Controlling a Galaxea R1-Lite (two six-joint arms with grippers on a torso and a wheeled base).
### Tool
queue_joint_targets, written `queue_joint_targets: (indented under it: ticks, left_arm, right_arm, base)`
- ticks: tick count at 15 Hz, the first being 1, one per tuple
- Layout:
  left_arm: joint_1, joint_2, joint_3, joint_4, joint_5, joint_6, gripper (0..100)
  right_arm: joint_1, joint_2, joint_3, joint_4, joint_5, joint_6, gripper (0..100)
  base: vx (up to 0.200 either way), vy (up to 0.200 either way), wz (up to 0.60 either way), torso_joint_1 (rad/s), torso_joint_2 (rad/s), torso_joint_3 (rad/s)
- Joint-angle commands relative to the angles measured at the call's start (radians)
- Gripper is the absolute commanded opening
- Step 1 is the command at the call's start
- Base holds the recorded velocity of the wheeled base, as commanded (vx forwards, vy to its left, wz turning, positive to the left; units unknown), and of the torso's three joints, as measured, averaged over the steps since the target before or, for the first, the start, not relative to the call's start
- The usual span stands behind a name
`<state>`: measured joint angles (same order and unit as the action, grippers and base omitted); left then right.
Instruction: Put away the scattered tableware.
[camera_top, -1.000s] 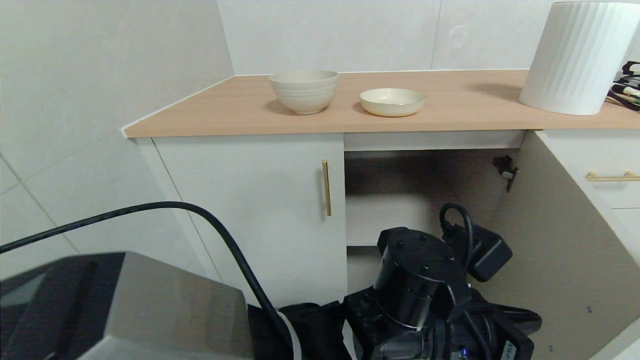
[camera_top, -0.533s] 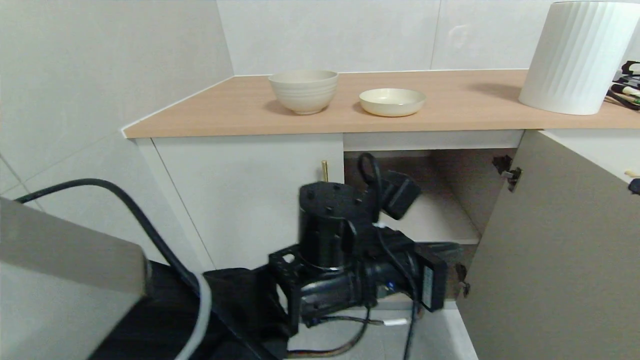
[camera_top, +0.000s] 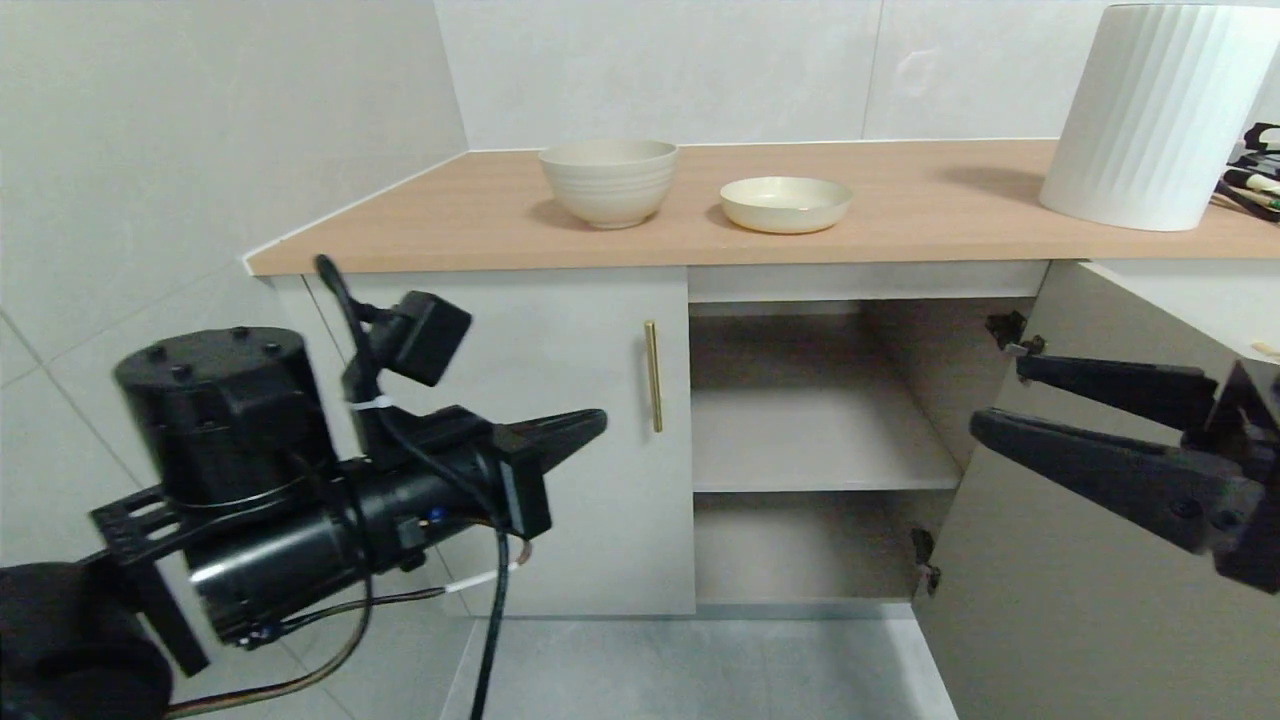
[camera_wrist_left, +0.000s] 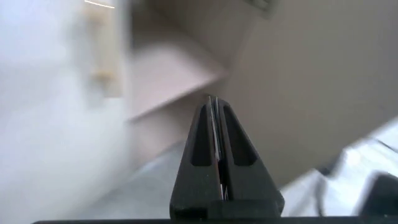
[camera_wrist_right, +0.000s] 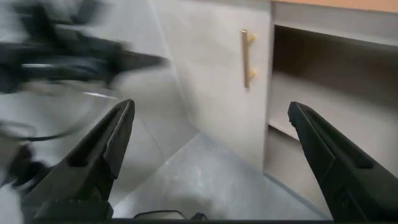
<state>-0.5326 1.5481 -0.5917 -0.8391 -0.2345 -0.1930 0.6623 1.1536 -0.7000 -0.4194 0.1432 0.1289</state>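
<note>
**A:** Where does the tableware sit?

**B:** A deep cream ribbed bowl (camera_top: 608, 182) stands on the light wooden surface (camera_top: 470, 230), toward its left corner. A shallow cream dish (camera_top: 786, 203) rests near it on the right. The two do not touch, and both are upright.

**A:** And the cupboard underneath?

**B:** The white left door (camera_top: 520, 430) is closed, with a slim brass handle (camera_top: 652, 376) upright along its inner edge. The right door (camera_top: 1080, 590) is swung open. Inside are a pale inner shelf (camera_top: 815, 440) and a lower compartment (camera_top: 800, 545) beneath it.

**A:** How does the left end effector look?

**B:** The left end effector (camera_top: 592, 420) hangs in front of the closed door, pointing toward the handle and well below the bowl. Its fingers are pressed together with nothing between them, and the left wrist view shows them meeting at the tip.

**A:** And the right one?

**B:** The right end effector (camera_top: 1000, 393) is by the hinge side of the open door, about level with the shelf. Its two dark fingers are spread wide apart and hold nothing.

**A:** Anything else on top?

**B:** A tall white ribbed cylinder (camera_top: 1160, 115) stands at the right end of the surface, well apart from the dish.
</note>
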Motion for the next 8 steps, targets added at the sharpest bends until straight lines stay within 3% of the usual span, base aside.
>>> queue_joint_targets:
  ticks: [1,3,5,6,7,8]
  left_arm:
    - [0.148,-0.215,0.089,0.051,0.004,0.006,0]
    - [0.22,-0.307,0.062,0.204,0.004,0.007,0]
    - [0.236,-0.372,0.004,0.374,0.004,0.017,0]
    - [0.236,-0.379,-0.005,0.407,0.004,0.018,0]
    - [0.236,-0.381,-0.022,0.445,0.004,0.024,100]
    - [0.236,-0.378,-0.023,0.448,0.004,0.024,100]
  right_arm:
    - [-0.046,0.144,-0.046,0.001,-0.024,0.0,100]
    - [-0.079,0.141,-0.047,0.004,-0.054,0.001,100]
    - [-0.082,0.092,-0.046,0.062,-0.065,0.001,100]
    - [-0.082,0.075,-0.047,0.088,-0.066,0.001,100]
    - [-0.084,0.063,-0.055,0.116,-0.07,0.001,100]
    - [-0.084,0.063,-0.056,0.116,-0.073,0.001,100]
  base:
    - [0.0,0.0,0.0,0.0,0.0,0.0]
    - [0.0,0.0,0.0,0.0,0.0,0.0]
    - [0.0,0.0,0.0,0.0,0.0,0.0]
    - [0.0,0.0,0.0,0.0,0.0,0.0]
    - [0.0,0.0,0.0,0.0,0.0,0.0]
    - [0.0,0.0,0.0,0.0,0.0,0.0]
